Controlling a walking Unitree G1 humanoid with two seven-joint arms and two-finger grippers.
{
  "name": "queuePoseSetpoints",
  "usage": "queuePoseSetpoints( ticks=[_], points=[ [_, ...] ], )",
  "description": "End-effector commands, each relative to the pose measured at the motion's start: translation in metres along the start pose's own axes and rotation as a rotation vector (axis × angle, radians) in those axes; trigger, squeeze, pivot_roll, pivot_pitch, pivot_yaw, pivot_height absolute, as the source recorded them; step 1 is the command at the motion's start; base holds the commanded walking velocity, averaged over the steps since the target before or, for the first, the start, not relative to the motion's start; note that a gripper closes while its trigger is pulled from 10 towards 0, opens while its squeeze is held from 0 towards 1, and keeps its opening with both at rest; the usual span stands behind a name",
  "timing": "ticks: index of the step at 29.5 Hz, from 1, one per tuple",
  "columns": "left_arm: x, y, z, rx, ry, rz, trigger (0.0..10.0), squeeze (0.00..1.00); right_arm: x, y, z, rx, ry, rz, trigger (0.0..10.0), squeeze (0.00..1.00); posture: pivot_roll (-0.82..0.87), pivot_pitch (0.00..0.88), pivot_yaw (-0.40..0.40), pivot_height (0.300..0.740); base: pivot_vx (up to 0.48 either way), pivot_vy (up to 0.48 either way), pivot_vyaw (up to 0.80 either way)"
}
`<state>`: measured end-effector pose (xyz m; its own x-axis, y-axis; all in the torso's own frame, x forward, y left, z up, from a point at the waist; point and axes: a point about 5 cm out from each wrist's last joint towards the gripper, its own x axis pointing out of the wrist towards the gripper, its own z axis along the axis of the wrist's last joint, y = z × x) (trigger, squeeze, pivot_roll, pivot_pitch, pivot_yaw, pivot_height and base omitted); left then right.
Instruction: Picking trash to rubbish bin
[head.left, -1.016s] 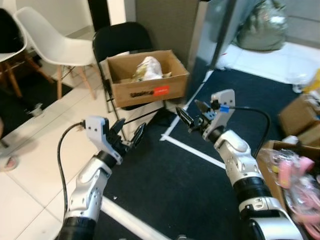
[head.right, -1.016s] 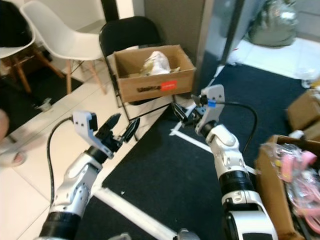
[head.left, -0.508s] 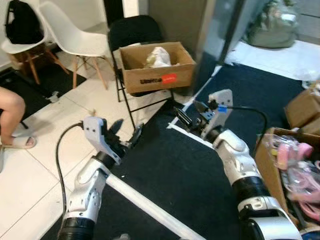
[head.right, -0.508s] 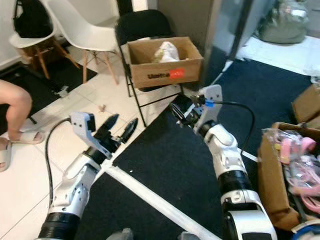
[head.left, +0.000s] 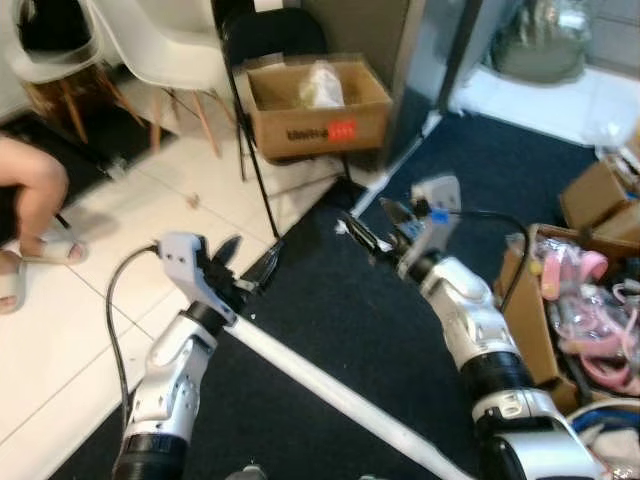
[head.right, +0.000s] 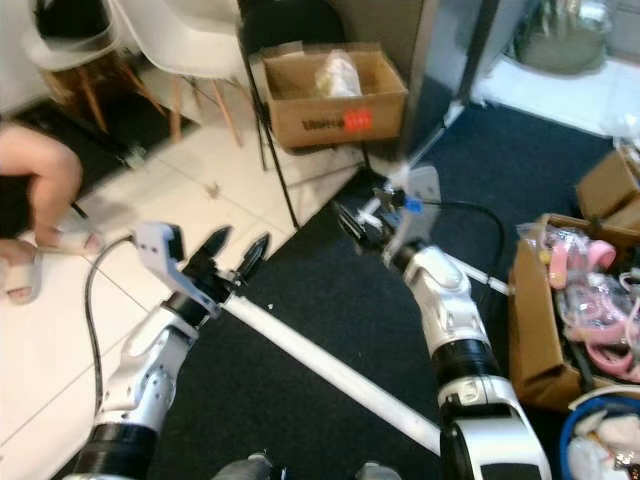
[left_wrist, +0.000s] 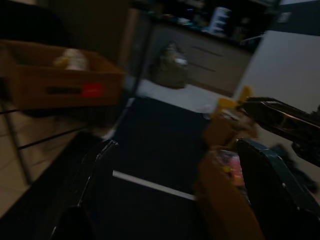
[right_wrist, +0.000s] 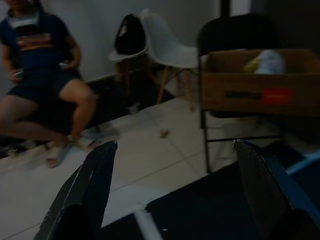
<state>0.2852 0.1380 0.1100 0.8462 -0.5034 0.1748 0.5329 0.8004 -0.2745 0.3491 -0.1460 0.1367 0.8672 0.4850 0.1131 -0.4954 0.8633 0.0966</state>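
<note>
White tiles meet dark carpet (head.left: 330, 330); a cardboard box (head.left: 315, 105) sits on a black chair (a person's leg (head.left: 35, 190) nearby). Left claw (head.left: 248, 265) and right claw (head.left: 375, 228) hover spread, empty.

Small brownish trash scrap (head.left: 193, 200) lies on white floor tile. Open brown cardboard box (head.left: 318, 110), crumpled pale wrapper inside, sits on black chair.
</note>
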Motion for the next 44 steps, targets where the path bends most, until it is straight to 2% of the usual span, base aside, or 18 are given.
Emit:
queuePoseSetpoints(
  ticks=[1, 11, 44],
  points=[
    [0.0, 0.0004, 0.0002, -0.008, -0.002, -0.002, 10.0, 0.0, 0.0001, 0.0016, -0.0015, -0.011, 0.011, 0.009, 10.0, 0.0, 0.03, 0.0, -0.021, 0.74, 0.0, 0.0, 0.0],
    [-0.0003, 0.0004, 0.0005, -0.011, -0.005, -0.008, 10.0, 0.0, -0.0002, 0.005, -0.0027, -0.045, 0.022, 0.043, 10.0, 0.0, 0.03, 0.0, -0.021, 0.74, 0.0, 0.0, 0.7],
    [0.0004, -0.0007, -0.0007, -0.026, 0.001, -0.04, 10.0, 0.0, -0.0005, 0.006, -0.0044, -0.049, 0.025, 0.057, 10.0, 0.0, 0.02, 0.0, -0.022, 0.74, 0.0, 0.0, 0.79]
  ],
)
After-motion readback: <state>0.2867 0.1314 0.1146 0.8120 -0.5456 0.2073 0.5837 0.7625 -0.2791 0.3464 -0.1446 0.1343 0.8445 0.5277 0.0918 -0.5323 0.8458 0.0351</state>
